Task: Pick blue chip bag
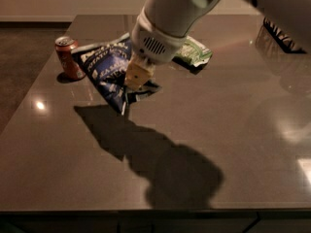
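Note:
The blue chip bag (104,67), dark navy with white lettering, hangs tilted in the air a little above the dark table (233,130), with its shadow on the table below it. My gripper (136,79) comes down from the white arm at the top and is shut on the bag's right side, its tan fingers (137,73) pressed into the crinkled foil. The bag's upper right part is hidden behind the gripper.
A red soda can (68,57) stands just left of the bag near the table's left edge. A pale green bag (194,52) lies behind the arm. A black rack-like object (284,33) sits at the far right. The table's front edge runs along the bottom.

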